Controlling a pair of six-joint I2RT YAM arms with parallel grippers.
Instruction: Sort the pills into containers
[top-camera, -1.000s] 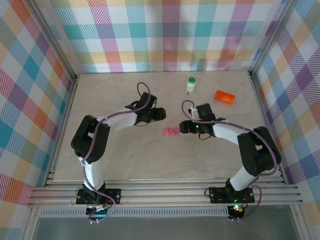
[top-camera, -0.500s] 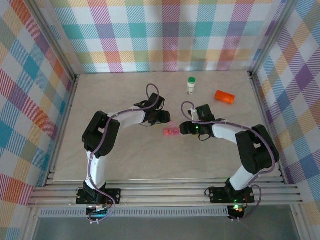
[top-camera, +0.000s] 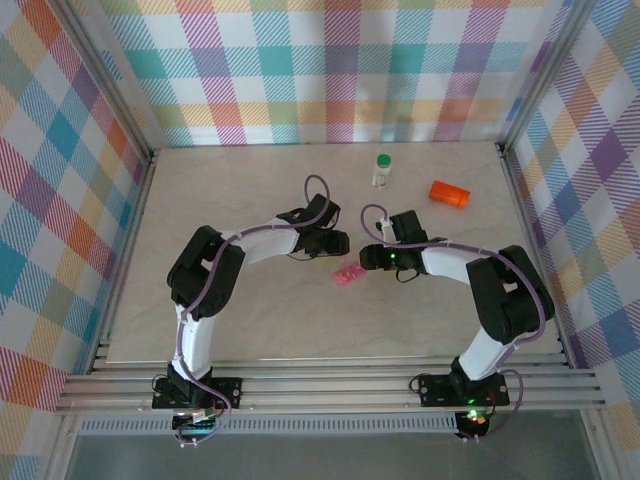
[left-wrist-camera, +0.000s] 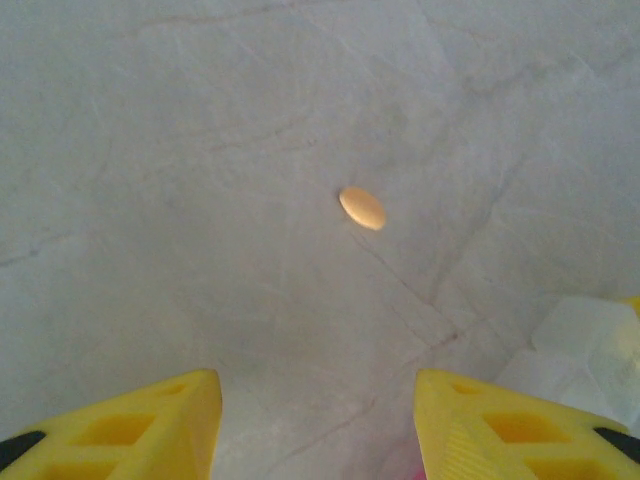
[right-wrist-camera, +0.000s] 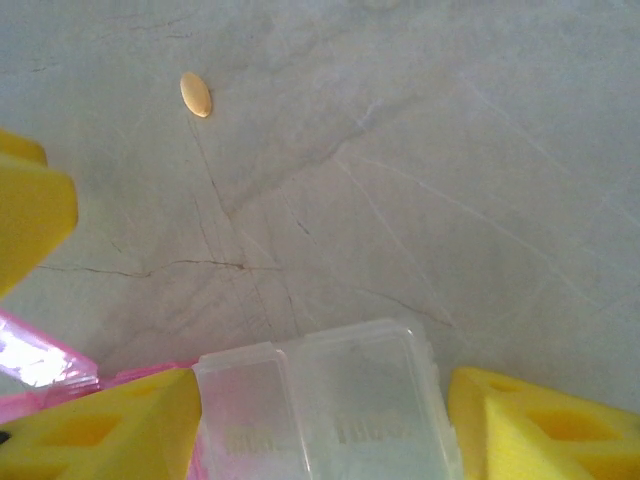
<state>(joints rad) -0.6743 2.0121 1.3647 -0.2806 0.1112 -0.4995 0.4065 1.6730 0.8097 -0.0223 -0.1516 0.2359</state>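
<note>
A small oval tan pill (left-wrist-camera: 362, 208) lies on the table ahead of my left gripper (left-wrist-camera: 315, 420), which is open and empty; the same pill (right-wrist-camera: 196, 94) lies at the upper left of the right wrist view. My right gripper (right-wrist-camera: 322, 385) is part open at the pink see-through container (right-wrist-camera: 330, 410), its clear lid between the fingers (right-wrist-camera: 110, 425). From above, the pink container (top-camera: 347, 274) lies tilted between my left gripper (top-camera: 338, 243) and right gripper (top-camera: 368, 258). The white bottle with a green cap (top-camera: 382, 170) and the orange vial (top-camera: 449, 193) stand farther back.
The marble-patterned table (top-camera: 250, 300) is walled by checked panels on three sides. A yellow fingertip of the left gripper (right-wrist-camera: 30, 205) comes in at the left of the right wrist view. The container's clear edge (left-wrist-camera: 590, 345) sits beside the left gripper's right finger.
My left gripper has swung to the right, close to the right gripper. The pink container has shifted slightly toward the near edge and turned. The right arm has barely moved.
</note>
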